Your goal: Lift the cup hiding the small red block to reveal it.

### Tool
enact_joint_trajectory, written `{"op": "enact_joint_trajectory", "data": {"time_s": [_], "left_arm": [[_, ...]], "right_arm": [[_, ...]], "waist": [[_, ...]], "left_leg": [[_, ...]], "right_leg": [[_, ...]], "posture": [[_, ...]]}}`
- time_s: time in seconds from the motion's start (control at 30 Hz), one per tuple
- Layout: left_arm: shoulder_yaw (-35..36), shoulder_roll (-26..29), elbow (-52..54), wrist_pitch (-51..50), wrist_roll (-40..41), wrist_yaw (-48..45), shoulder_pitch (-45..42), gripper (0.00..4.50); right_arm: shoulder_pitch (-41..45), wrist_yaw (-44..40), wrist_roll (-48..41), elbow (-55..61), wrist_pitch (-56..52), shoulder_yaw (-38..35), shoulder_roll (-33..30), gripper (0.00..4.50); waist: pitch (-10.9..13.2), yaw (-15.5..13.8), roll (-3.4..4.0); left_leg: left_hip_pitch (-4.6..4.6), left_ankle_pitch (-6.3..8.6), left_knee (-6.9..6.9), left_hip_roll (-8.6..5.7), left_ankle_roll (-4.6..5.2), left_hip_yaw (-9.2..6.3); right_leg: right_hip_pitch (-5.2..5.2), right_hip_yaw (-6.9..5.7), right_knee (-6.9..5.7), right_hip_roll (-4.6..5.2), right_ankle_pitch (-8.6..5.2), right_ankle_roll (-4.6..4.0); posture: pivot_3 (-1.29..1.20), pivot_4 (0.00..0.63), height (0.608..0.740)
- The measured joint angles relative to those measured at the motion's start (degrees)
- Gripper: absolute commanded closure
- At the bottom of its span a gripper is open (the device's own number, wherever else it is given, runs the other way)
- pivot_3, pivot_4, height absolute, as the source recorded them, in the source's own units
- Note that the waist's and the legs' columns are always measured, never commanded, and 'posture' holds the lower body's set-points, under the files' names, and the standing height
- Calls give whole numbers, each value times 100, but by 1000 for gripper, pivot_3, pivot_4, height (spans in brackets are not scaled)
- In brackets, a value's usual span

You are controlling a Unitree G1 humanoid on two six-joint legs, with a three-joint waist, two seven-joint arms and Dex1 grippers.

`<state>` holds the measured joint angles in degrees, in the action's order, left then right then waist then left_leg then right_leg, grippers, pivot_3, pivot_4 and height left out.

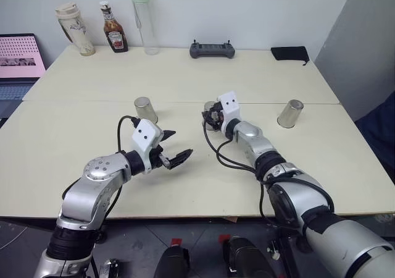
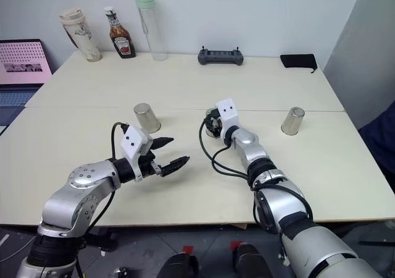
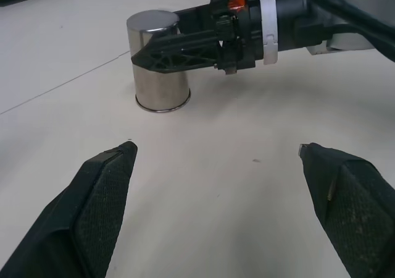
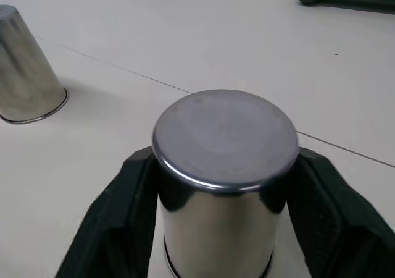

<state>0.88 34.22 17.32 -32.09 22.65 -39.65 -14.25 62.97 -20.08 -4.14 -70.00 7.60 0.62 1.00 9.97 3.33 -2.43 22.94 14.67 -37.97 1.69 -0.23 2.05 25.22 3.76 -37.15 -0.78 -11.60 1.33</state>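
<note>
- Head views: the right gripper [image 1: 212, 115] has its jaws clamped on the middle cup [image 1: 210, 120], which stands upside down on the table [image 1: 185, 74]. The left gripper [image 1: 174, 147] hovers with jaws wide and empty, short of the left cup [image 1: 146, 110]. A right cup [image 1: 290, 113] stands well apart.
- Left wrist view: the clamped cup lies beyond the open jaws, rim on the table.
- Right wrist view: the cup sits between both black fingers [image 4: 120, 213], touching them. The small red block is hidden.
</note>
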Motion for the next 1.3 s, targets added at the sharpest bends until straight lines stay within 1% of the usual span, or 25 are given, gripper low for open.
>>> {"op": "enact_joint_trajectory", "data": {"time_s": [0.13, 0.23, 0.3, 0.33, 0.4, 0.47, 0.57, 0.67, 0.87, 0.93, 0.97, 1.0, 1.1, 1.23, 1.3], "left_arm": [[-62, 10, 0, -5, -4, -110, -7, 0], [-62, 33, 0, -16, -4, -156, -8, 0], [-62, 40, -2, -19, -5, -197, -12, 0], [-64, 49, -6, -24, -13, -216, -14, 0], [-74, 66, -7, -36, -23, -227, -19, 0], [-101, 117, -5, -71, -24, -263, -5, 0], [-110, 161, -17, -125, -21, -317, 0, 0], [-110, 176, -42, -165, -6, -357, -22, 0], [-111, 219, -110, -167, -12, -377, -80, 0], [-111, 245, -111, -163, -21, -378, -80, 0], [-105, 267, -112, -162, -25, -372, -79, 0], [-101, 267, -111, -163, -22, -368, -74, 0], [-69, 275, -99, -163, -14, -366, 54, 0], [-67, 278, -93, -164, -13, -364, 119, 0], [-65, 284, -84, -164, -14, -361, 114, 0]], "right_arm": [[2, -125, -191, 109, -128, -273, 39, 1933], [0, -264, -281, 631, -360, -331, 15, 1933], [-38, -367, -299, 1329, -602, -294, -54, 1933], [-142, -409, -289, 1967, -852, -211, -151, 1933], [-320, -451, -274, 2657, -1165, -138, -290, 1933], [-922, -391, -244, 3886, -1844, -89, -569, 1933], [-1524, -186, -144, 4690, -2619, -87, -911, 1933], [-1871, 22, -86, 5051, -3074, -99, -1066, 1933], [-2252, 150, -52, 5072, -3100, -103, -1028, 1933], [-2353, 163, -39, 5010, -3100, -49, -994, 1229], [-2429, 199, -40, 4994, -3108, -41, -968, 1102], [-2463, 227, -41, 4995, -3121, -41, -955, 799], [-2656, 280, -64, 5025, -3198, -54, -909, 74], [-2748, 308, -118, 5070, -3221, -51, -875, 32], [-2820, 367, -115, 5306, -3336, -48, -912, 32]], "waist": [[1, -1, 1], [3, -1, 4], [4, -3, 7], [4, -15, 7], [3, -32, 5], [2, -72, 4], [3, -87, 6], [3, -54, 6], [3, 20, 6], [3, 14, 6], [3, 9, 6], [3, 6, 6], [3, 5, 6], [3, 1, 6], [3, -1, 6]], "left_leg": [[0, 0, 0, 0, 0, -1], [1, 0, 0, 1, 0, -1], [3, 0, 0, 1, 0, -4], [5, 0, 1, 0, 0, -8], [6, 0, 3, -1, 0, -9], [6, 1, 4, -5, -1, -13], [8, 1, 2, -8, -1, -2], [3, 0, 0, -3, 0, 4], [-5, -1, 2, 7, 0, 0], [-3, -1, 2, 9, 0, -4], [-2, 0, 2, 7, 0, -4], [-1, 0, 2, 3, 0, -1], [1, 0, 1, -1, 0, 6], [0, 0, 1, 0, 0, 4], [0, 0, 1, 1, 0, 1]], "right_leg": [[0, -1, -1, 0, 0, 0], [2, -1, -2, 0, 0, 0], [3, -4, -2, 0, -1, 0], [3, -6, -1, 1, -1, 0], [2, -8, 3, 3, -2, 0], [-2, -8, 5, 10, -4, -3], [4, -4, 4, 12, -6, 1], [4, 0, 0, 6, -11, 11], [4, 3, -8, -13, -17, 18], [4, 3, -8, -13, -18, 16], [4, 3, -7, -11, -18, 16], [4, 3, -6, -7, -18, 17], [3, 7, -1, -1, -17, 20], [3, 4, -1, -1, -17, 21], [3, 3, -2, -2, -17, 20]], "posture": [[0, 150, 740], [0, 150, 740], [0, 150, 740], [0, 150, 740], [0, 150, 740], [0, 150, 740], [0, 150, 740], [0, 150, 740], [0, 150, 740], [0, 150, 740], [0, 150, 740], [0, 150, 740], [0, 150, 740], [0, 150, 740], [0, 150, 740]]}}
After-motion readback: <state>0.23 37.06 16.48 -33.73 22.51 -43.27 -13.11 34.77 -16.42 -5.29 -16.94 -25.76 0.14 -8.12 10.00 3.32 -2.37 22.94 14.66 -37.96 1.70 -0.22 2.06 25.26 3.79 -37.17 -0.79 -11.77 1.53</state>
